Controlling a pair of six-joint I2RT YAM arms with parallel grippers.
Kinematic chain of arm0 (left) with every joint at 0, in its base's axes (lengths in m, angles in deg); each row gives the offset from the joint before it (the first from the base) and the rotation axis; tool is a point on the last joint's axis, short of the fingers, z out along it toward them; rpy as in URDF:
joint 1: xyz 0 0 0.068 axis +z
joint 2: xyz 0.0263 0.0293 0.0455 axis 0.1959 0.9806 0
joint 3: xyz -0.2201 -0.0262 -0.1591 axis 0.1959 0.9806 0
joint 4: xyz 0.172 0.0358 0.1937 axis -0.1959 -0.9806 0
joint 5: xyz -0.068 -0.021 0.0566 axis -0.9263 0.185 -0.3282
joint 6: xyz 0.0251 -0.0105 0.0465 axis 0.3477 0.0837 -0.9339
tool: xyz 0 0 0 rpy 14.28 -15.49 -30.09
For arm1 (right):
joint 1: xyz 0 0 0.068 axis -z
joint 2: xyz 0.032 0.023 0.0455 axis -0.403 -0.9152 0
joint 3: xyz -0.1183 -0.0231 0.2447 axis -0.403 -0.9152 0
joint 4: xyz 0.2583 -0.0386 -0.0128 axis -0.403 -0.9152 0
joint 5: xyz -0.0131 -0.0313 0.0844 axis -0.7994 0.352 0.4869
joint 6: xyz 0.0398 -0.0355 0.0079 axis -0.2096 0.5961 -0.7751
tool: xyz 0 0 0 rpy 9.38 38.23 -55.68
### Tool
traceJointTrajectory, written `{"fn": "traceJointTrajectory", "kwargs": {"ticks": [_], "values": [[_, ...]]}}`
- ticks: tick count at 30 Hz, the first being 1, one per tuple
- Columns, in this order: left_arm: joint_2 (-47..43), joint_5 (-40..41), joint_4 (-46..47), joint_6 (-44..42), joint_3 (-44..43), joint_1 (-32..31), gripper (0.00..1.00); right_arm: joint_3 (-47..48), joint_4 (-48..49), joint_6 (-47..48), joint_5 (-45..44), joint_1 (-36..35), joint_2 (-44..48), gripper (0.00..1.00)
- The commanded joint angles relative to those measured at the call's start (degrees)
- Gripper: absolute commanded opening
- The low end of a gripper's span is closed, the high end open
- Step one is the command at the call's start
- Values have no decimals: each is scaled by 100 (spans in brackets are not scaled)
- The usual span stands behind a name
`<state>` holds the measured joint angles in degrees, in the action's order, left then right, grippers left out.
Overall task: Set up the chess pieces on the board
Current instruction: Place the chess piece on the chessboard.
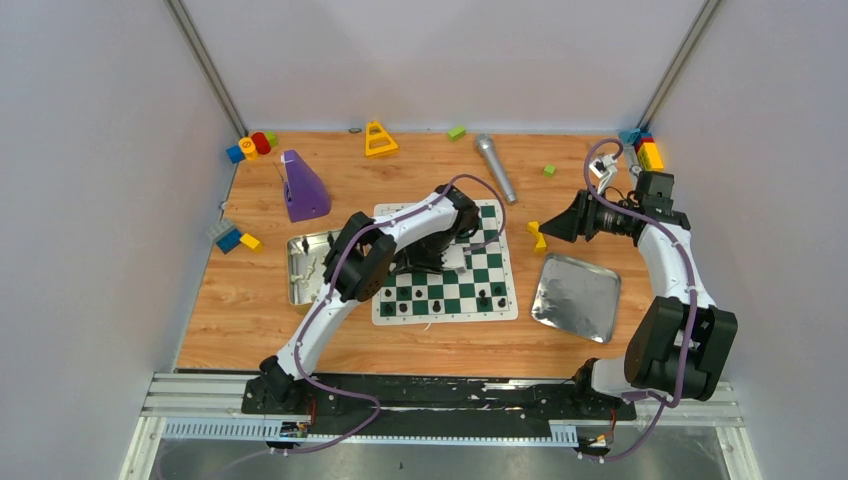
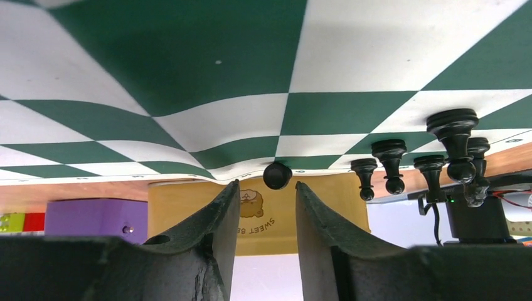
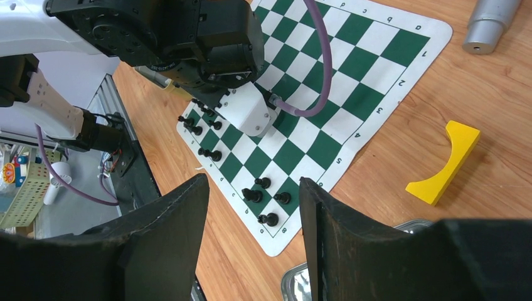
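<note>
The green-and-white board [image 1: 492, 262] lies mid-table. My left gripper [image 2: 266, 185] hovers low over it [image 2: 188, 56], its jaws open and nothing between them. The round head of a black piece [image 2: 276, 175] stands on the board's edge row just past the fingertips, touching neither finger. More black chess pieces [image 2: 389, 164] stand in a cluster to the right of it. From above, the left arm covers the board's middle, and black pieces [image 1: 437, 304] line the near rows. My right gripper [image 3: 254, 182] hangs open and empty over the wood to the right of the board [image 3: 370, 59].
A metal tray [image 1: 300, 268] sits left of the board and another tray [image 1: 575, 295] right of it. A yellow arch block [image 3: 446, 162], a silver microphone [image 1: 495, 168], a purple metronome [image 1: 302, 187] and loose coloured blocks [image 1: 250, 147] lie around the table.
</note>
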<state>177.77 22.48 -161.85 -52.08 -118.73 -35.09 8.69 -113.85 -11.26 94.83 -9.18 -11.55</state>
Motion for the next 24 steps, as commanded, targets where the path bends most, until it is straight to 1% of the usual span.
{"fn": "traceJointTrajectory", "kwargs": {"ticks": [1,6,10,14,19,24], "values": [[-66,39,-593,-74,-291,-41,47,23,37,190,206,44,-29,56],[-257,75,-526,-105,-93,-32,49,22,27,190,206,47,-26,56],[-590,0,-278,-92,219,47,57,31,28,190,213,48,-45,56],[-963,-206,102,-40,589,188,61,36,28,183,232,52,-76,56],[-1529,-601,847,25,1198,342,61,41,20,165,233,53,-115,56],[-2065,-1132,1531,236,1658,600,58,33,19,147,225,52,-100,56]]}}
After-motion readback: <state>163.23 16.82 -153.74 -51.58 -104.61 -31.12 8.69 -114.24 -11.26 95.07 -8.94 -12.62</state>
